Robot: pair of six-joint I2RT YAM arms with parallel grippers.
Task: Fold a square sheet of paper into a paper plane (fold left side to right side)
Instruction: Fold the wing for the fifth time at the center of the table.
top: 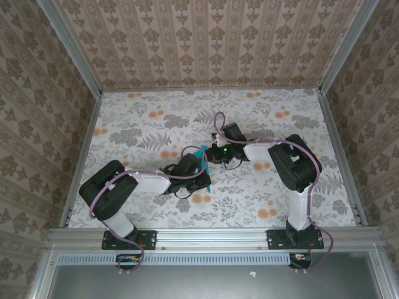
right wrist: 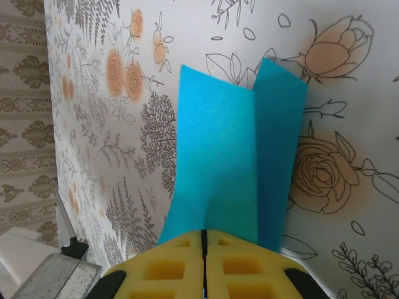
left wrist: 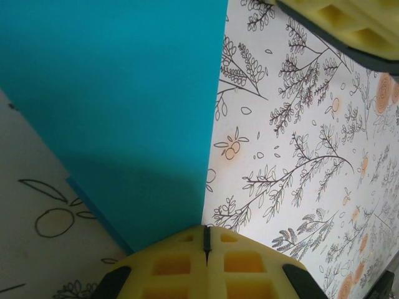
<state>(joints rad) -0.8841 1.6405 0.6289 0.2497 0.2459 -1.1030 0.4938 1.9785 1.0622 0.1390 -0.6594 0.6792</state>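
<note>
Left arm (top: 112, 193) reaches in from near-left toward table centre. Left gripper (top: 197, 168) sits mid-table; in its wrist view the yellow pads (left wrist: 174, 265) are pressed together with no gap, clamped partway along the square sheet of paper (left wrist: 124, 112), which fans up and left from the seam and lifts off the flower-print table (top: 280, 124), casting a shadow below it. The right gripper's pads (left wrist: 355, 28) show at the top right of the same view, near. From above, the cyan paper (top: 202, 154) sits between the two grippers at table centre, mostly hidden by them, with a thin strip trailing toward the near edge. Right gripper (top: 212, 156) is just right of it. In the right wrist view its jaws are also together, pinching the sheet (right wrist: 218, 156), which is folded, with one straight crease running away from the pads and two flaps raised off the table. Right arm (top: 293, 165) bends in from near-right.
</note>
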